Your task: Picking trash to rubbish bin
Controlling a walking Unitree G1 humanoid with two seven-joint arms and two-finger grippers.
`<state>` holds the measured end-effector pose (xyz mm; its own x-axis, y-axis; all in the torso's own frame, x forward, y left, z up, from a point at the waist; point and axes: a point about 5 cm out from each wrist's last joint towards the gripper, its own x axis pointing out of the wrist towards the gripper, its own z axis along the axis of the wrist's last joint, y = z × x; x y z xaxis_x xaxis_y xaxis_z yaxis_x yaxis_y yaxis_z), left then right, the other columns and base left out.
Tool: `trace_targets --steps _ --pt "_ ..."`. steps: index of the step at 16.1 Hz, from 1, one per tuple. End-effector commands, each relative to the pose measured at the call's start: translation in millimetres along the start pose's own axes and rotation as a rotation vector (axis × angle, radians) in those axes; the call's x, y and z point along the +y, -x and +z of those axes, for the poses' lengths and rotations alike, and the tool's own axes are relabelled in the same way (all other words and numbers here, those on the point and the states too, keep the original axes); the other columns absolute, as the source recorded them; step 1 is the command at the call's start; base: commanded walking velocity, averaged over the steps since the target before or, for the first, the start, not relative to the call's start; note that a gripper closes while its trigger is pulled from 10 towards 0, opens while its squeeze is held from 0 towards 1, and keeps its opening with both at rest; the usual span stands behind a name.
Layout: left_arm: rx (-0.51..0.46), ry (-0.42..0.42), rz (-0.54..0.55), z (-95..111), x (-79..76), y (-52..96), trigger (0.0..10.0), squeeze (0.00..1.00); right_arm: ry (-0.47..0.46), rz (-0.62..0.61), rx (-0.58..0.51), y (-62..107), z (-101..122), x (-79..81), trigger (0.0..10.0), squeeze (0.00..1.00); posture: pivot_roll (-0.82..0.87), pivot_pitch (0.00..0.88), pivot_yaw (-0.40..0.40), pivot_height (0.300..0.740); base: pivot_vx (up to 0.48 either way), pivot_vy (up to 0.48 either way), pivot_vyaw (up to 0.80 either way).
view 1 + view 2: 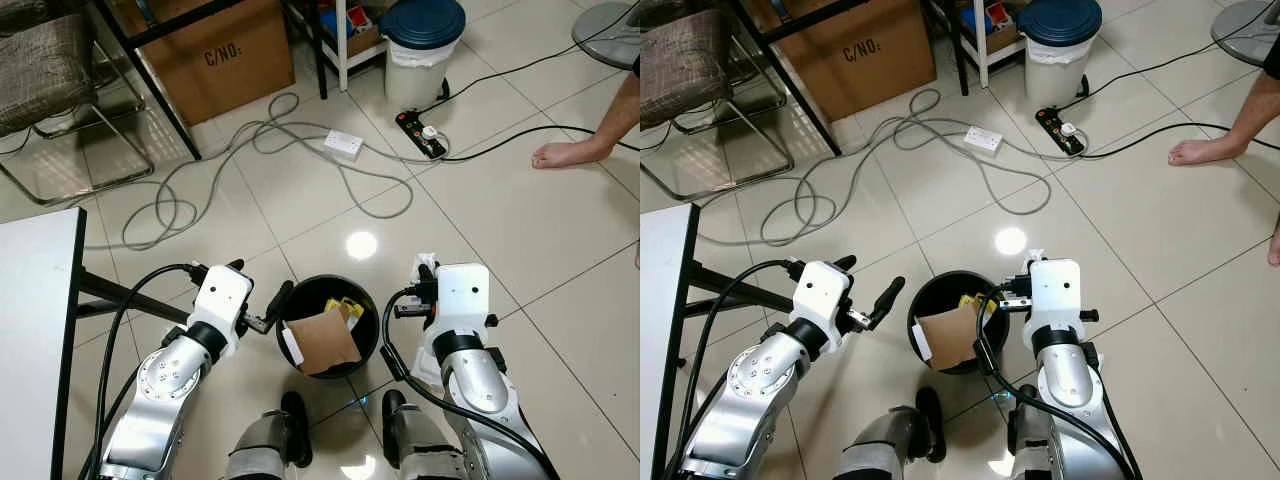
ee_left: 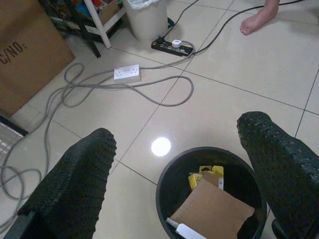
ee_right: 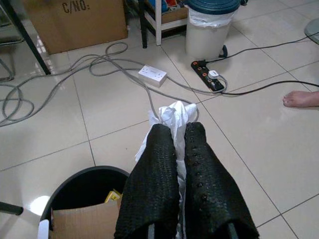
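Black bin (image 1: 368, 300) on the tiled floor (image 1: 300, 200) straight ahead of the robot's feet, holding a brown card (image 1: 325, 342) leaning inside, a yellow wrapper (image 1: 349, 309) at its 1 o'clock and a white scrap (image 1: 292, 345) at its 9 o'clock edge. Left gripper (image 1: 270, 308) at 9 o'clock of the bin, fingers spread wide apart with nothing between them, one fingertip close to the rim. Right gripper (image 3: 178, 137) at 3 o'clock of the bin, just outside the rim, fingers pressed together on a crumpled white tissue (image 3: 174, 115) that sticks out past the tips; tissue above the floor beside the bin, not inside it.

Farther off at 12 o'clock: tangle of grey cable (image 1: 250, 150) across the tiles, a white socket (image 1: 343, 143), a black power strip (image 1: 421, 133). At 1 o'clock, a white pedal bin (image 1: 423, 45) with a dark blue lid. At 11 o'clock, a cardboard box (image 1: 215, 50) marked "C/NO:" and a chair (image 1: 50, 70) with a metal frame. At 2 o'clock, a person's bare foot (image 1: 565, 153). White table (image 1: 30, 330) edge at 9 o'clock, on black legs.
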<state>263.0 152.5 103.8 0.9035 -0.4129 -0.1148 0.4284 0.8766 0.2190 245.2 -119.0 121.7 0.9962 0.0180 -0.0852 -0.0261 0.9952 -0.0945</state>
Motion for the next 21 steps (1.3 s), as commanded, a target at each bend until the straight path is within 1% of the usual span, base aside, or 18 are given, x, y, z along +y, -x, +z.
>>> trace_targets --steps 1,6,9,15,21 --pt "0.031 -0.004 -0.010 -6.7 0.6 4.1 10.0 0.00 0.000 0.013 0.020 3.6 -2.6 4.8 10.0 0.00 -0.05 0.366 0.134 0.732 0.000 0.000 0.00" --pt "0.032 -0.007 -0.012 -6.9 1.6 4.0 10.0 0.00 -0.004 0.014 0.023 3.4 -3.1 6.0 10.0 0.00 -0.04 0.366 0.138 0.688 0.000 0.000 0.00" --pt "0.037 -0.008 -0.014 -7.8 1.2 4.2 10.0 0.00 -0.004 0.014 0.023 3.1 -3.4 6.2 10.0 0.00 -0.04 0.367 0.139 0.653 0.000 0.000 0.00" --pt "0.038 -0.009 -0.018 -8.1 0.5 4.4 10.0 0.00 -0.003 0.013 0.025 3.4 -3.8 6.3 10.0 0.00 -0.04 0.370 0.140 0.603 0.000 0.000 0.00" --pt "0.035 -0.010 -0.025 -7.4 -0.5 4.2 10.0 0.00 -0.003 0.012 0.023 2.9 -4.3 6.8 10.0 0.00 -0.04 0.371 0.144 0.538 0.000 0.000 0.00"
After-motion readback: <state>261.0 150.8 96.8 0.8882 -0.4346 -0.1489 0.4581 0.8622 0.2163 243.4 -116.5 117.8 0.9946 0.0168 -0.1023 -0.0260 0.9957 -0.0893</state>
